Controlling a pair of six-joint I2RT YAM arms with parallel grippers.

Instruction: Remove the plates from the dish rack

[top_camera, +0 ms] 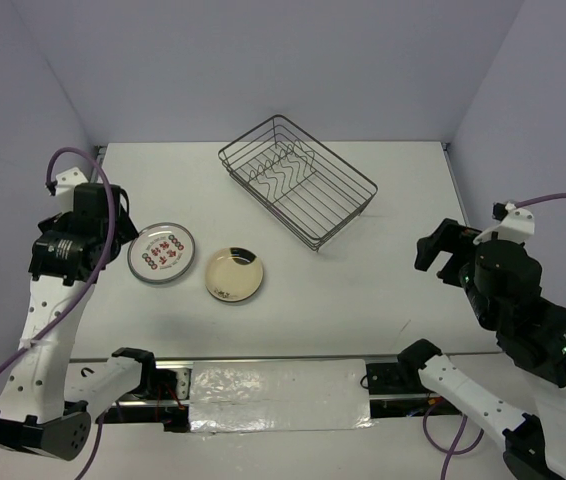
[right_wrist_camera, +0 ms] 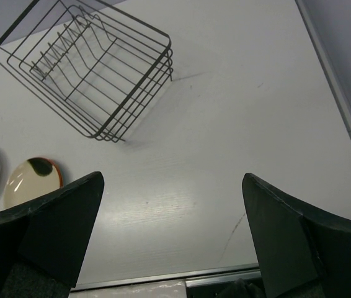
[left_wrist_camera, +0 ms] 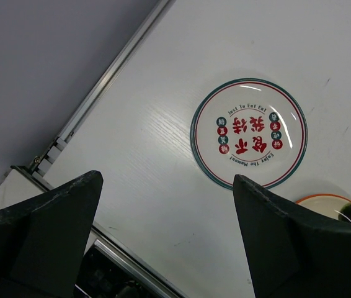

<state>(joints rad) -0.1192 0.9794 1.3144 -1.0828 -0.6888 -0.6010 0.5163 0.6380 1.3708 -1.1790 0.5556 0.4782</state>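
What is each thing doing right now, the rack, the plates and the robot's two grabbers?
dish rack: upright, empty, no plates in it.
white plate with red motifs: lying flat, face up, outside the dish rack.
cream plate with orange rim: lying flat, face up, outside the dish rack, beside the white plate.
left gripper: jaws open, holding nothing.
right gripper: jaws open, holding nothing.

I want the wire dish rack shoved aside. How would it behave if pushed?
The dish rack is open thin wire, so probably light yet stiff. Low and wide-based, it should slide on the smooth table rather than tip.
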